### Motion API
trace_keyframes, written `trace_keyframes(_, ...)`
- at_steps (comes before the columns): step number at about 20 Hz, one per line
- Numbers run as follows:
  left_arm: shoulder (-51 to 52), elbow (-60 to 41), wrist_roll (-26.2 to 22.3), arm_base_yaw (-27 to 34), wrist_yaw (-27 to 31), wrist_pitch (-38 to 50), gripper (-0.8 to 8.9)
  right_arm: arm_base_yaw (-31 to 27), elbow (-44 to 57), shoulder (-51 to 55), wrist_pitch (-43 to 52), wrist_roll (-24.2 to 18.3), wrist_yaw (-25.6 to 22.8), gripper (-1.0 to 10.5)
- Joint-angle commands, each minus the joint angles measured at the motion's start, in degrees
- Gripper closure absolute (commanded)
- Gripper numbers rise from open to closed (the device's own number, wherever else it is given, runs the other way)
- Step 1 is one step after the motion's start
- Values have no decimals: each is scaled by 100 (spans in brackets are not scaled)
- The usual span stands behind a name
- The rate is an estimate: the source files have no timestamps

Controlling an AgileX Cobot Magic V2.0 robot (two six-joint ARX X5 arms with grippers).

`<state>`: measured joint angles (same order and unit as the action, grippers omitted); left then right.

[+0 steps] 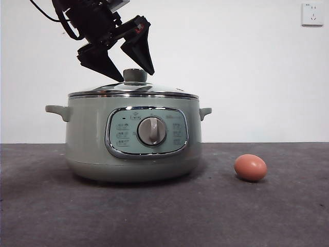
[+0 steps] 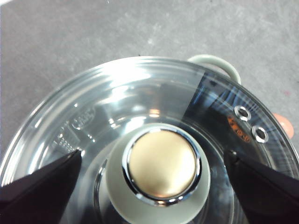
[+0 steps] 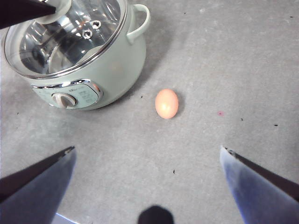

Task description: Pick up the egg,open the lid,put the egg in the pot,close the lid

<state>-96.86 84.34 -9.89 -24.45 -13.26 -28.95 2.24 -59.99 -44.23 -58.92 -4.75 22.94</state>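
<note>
The sage-green pot (image 1: pixel 92 144) stands on the grey table with its glass lid (image 1: pixel 154 88) on it. My left gripper (image 1: pixel 138 77) is open, its jaws spread on either side of the lid's knob (image 2: pixel 162 163), just above the lid and not touching the knob. The brown-orange egg (image 1: pixel 250 167) lies on the table to the right of the pot; it also shows in the right wrist view (image 3: pixel 167 103). My right gripper (image 3: pixel 147 156) is open and empty, high above the table, with the egg and the pot (image 3: pixel 119 60) well beyond its jaws.
A white wall with a socket (image 1: pixel 312 14) stands behind the table. The pot's side handles (image 1: pixel 57 110) stick out left and right. The pot's control panel and silver dial (image 1: pixel 151 130) face the front camera.
</note>
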Motion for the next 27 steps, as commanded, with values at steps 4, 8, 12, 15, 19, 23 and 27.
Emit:
trace_keyframes(4,-76,20,-26,-15,-63,-28,442,4,-20,9,11,24,22,320)
trace_keyframes(8,-76,20,85,-15,-68,-44,604,4,-20,9,7,24,22,320)
trace_keyframes(12,-76,20,83,-28,-173,-170,726,4,-20,9,9,24,22,320)
trace_keyframes(15,-76,20,85,-31,-367,-179,829,4,-20,9,11,24,24,320)
trace_keyframes(19,-74,20,87,-31,-367,-164,821,4,-20,9,13,24,22,320)
trace_keyframes(23,-2,94,87,-28,-367,-162,821,4,-20,9,20,24,22,320)
trace_keyframes(27,219,258,90,-28,-367,-162,821,4,-20,-35,39,24,17,320)
